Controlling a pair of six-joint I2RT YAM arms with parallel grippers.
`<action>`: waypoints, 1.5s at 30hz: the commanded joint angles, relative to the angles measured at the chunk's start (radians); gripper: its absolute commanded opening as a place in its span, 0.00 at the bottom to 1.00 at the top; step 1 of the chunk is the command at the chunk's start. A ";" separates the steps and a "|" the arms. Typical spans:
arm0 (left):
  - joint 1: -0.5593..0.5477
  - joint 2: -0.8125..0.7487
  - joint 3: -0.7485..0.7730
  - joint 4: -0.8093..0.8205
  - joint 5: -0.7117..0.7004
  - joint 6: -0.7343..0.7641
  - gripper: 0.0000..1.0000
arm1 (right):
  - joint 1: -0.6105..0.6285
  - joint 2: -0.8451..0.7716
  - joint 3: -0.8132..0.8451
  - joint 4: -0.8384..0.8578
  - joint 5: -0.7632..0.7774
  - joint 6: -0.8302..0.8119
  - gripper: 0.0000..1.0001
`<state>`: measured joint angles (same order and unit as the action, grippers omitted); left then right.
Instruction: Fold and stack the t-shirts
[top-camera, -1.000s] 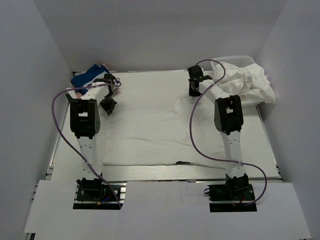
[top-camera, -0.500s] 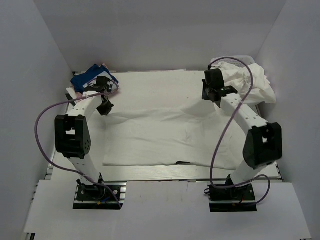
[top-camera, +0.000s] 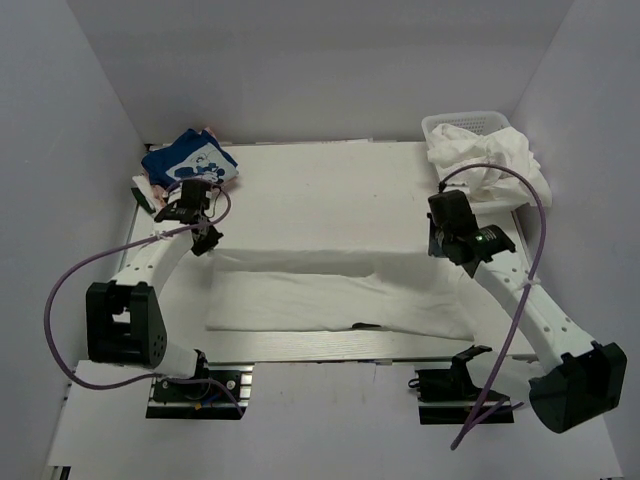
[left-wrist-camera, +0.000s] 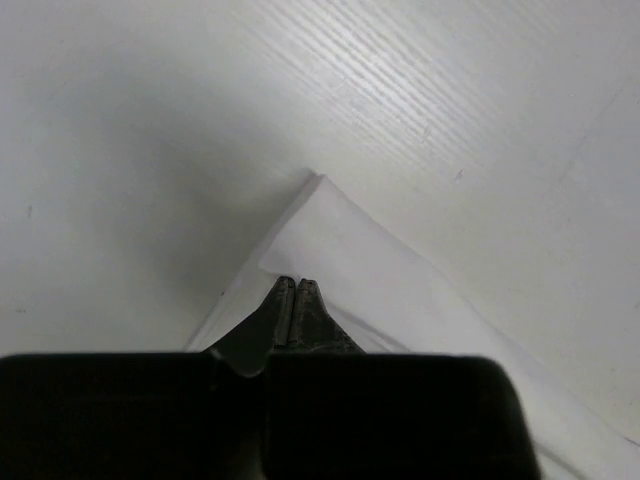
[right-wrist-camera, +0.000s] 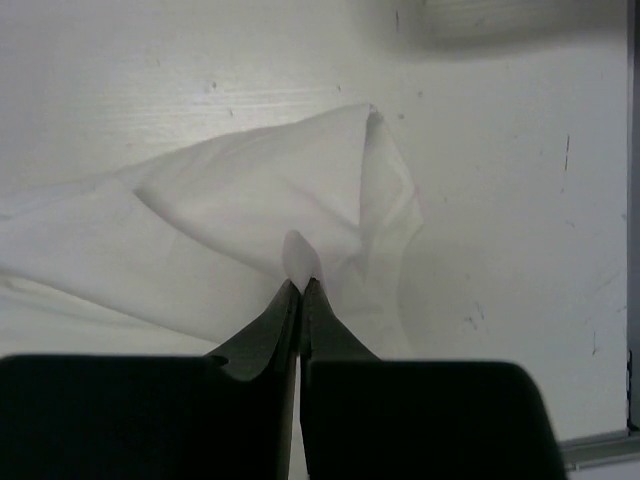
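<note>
White t-shirt (top-camera: 330, 290) corners vanish inside left fingers (left-wrist-camera: 278, 318) and right fingers (right-wrist-camera: 274, 330), both clamped shut

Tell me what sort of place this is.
Probably a robot test cell, not a home: plain white panels box in the table, the left arm and right arm are bolted at its near edge, and a white t-shirt is spread between them.
</note>
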<state>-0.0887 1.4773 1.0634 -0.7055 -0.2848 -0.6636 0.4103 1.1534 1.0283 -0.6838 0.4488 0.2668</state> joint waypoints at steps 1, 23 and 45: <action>-0.003 -0.133 -0.074 0.003 -0.016 -0.028 0.00 | 0.016 -0.067 -0.057 -0.144 0.025 0.061 0.00; 0.003 -0.330 -0.100 -0.185 0.137 -0.134 1.00 | 0.061 -0.144 -0.102 -0.197 -0.375 0.248 0.90; -0.066 0.040 -0.359 -0.146 0.259 -0.223 1.00 | 0.005 0.658 0.041 0.250 -0.308 0.261 0.90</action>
<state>-0.1406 1.4872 0.7982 -0.7048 -0.0002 -0.8272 0.4191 1.7042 1.0241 -0.5941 0.1471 0.5438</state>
